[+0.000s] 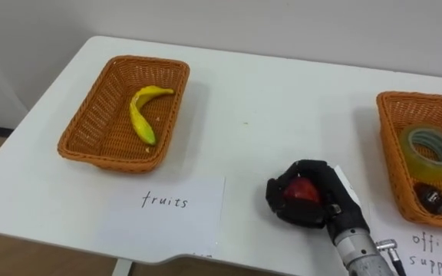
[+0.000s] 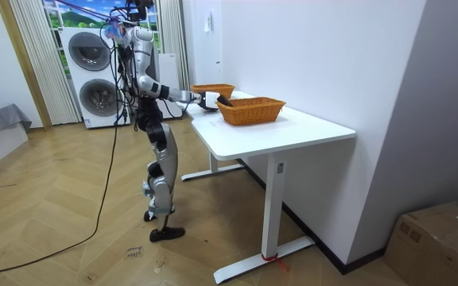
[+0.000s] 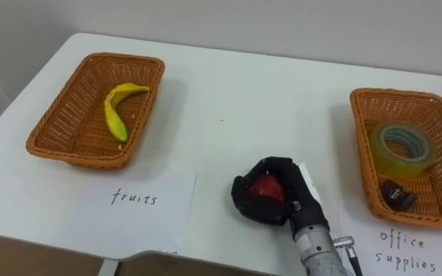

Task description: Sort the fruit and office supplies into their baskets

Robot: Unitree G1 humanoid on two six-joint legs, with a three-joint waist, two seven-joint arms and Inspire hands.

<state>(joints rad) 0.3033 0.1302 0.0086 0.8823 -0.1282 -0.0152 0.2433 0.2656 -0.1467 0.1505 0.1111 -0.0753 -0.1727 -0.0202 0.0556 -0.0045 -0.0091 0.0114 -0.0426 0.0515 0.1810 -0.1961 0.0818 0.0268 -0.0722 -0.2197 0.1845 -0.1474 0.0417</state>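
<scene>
My right hand (image 1: pixel 313 205) (image 3: pixel 278 201) is over the near middle of the white table (image 1: pixel 275 115), its fingers curled round a red apple (image 1: pixel 301 190) (image 3: pixel 268 188). To the left stands the fruit basket (image 1: pixel 98 126) (image 3: pixel 64 123), wicker, with a yellow banana (image 1: pixel 143 113) (image 3: pixel 116 110) lying in it. The office-supplies basket (image 1: pixel 390 146) (image 3: pixel 363 146) at the right edge holds a roll of clear tape (image 1: pixel 433 149) (image 3: pixel 402 147) and a small dark object (image 1: pixel 434 199) (image 3: pixel 398 195). In the room view the robot stands at the table's long side with its right hand (image 2: pixel 210 98) reaching over the top.
A paper label reading "fruits" (image 1: pixel 171 205) lies in front of the left basket. Another label for office supplies (image 1: pixel 436 249) lies at the right front corner. Between the baskets the tabletop is bare white.
</scene>
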